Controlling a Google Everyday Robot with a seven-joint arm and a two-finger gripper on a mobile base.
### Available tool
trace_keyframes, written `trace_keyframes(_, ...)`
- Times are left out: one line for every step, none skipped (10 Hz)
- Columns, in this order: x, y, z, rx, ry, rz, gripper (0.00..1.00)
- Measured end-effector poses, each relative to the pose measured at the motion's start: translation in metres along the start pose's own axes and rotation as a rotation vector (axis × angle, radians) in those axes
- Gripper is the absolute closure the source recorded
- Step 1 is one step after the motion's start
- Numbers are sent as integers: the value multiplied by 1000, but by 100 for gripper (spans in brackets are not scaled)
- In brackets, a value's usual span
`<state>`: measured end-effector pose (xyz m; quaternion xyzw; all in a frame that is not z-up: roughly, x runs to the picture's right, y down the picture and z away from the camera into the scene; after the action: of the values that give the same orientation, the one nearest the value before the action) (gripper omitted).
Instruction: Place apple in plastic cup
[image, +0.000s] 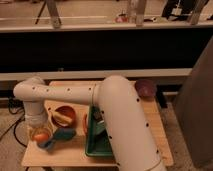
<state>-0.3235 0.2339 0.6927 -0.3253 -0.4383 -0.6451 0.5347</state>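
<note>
My gripper (40, 131) hangs from the white arm at the table's left front, pointing down at a slant. It is shut on the apple (41, 136), a small orange-red fruit at its tip, just above the tabletop. A faint see-through shape around the apple looks like the plastic cup (33, 131). I cannot tell whether the apple is inside it or only level with it. The gripper's wrist hides the upper part of both.
An orange bowl (70, 120) with a pale yellowish item stands right of the gripper. A teal item (63, 134) lies just in front of it. A green tray (91, 142) is partly under the arm. A purple bowl (146, 88) sits at the back right.
</note>
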Motion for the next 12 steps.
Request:
trace_keyframes(-1, 0, 1, -1, -5, 0, 92)
trace_keyframes(-2, 0, 2, -2, -11, 1, 92)
trace_keyframes(-3, -1, 3, 0, -17, 0, 92)
trace_keyframes(-5, -3, 4, 1, -23, -2, 92)
trace_keyframes(-7, -4, 5, 6, -31, -4, 92)
trace_keyframes(-8, -4, 6, 8, -38, -4, 88)
trace_keyframes(-9, -4, 7, 14, -50, -10, 80)
trace_keyframes(-10, -4, 7, 17, -65, -15, 69)
trace_keyframes(-11, -3, 2, 16, -53, -16, 59)
trace_keyframes(-10, 3, -9, 18, -34, -8, 49)
trace_keyframes(-8, 9, -18, 18, -24, -1, 39)
trace_keyframes(-8, 8, -20, 24, -28, -5, 27)
